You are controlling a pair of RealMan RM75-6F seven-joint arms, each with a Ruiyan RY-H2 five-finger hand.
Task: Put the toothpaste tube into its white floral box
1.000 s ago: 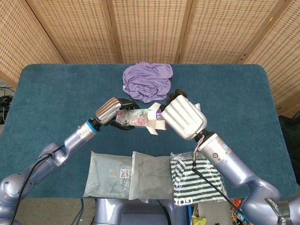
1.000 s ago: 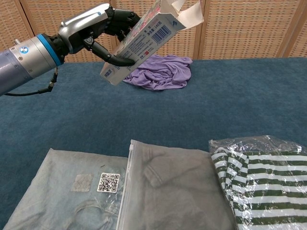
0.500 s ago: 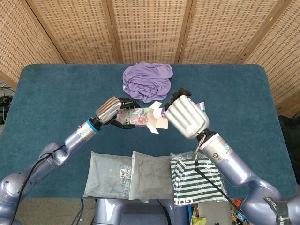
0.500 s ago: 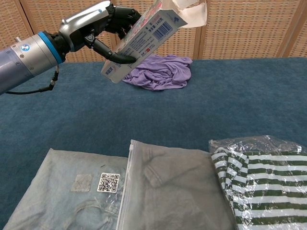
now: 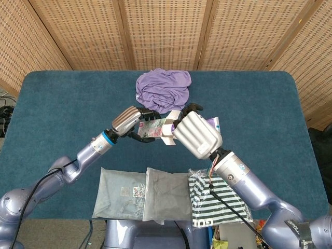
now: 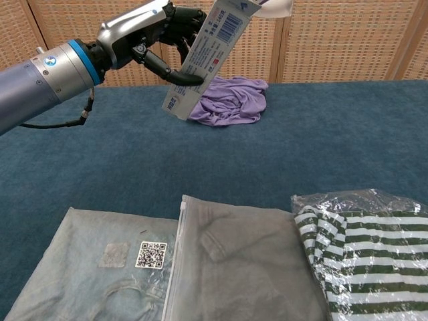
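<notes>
Left hand (image 6: 150, 33) gripping white floral box (image 6: 204, 57) around its middle, lifted off blue table (image 5: 62, 104), tilted, open flapped end up and toward right hand (image 5: 196, 136). Right hand just beside box mouth; back of hand to head camera, grip not discernible, cannot tell. Toothpaste tube (image 5: 213, 122): only a purple-white end showing past right hand, near box. Purple cloth (image 5: 163, 91) behind box. Three bagged garments (image 6: 234, 261) along near table edge.

The bench (image 5: 62, 104) has a blue cover. A purple cloth (image 5: 163, 90) lies at its far side. Three bagged garments (image 6: 221, 261) line its near edge.
</notes>
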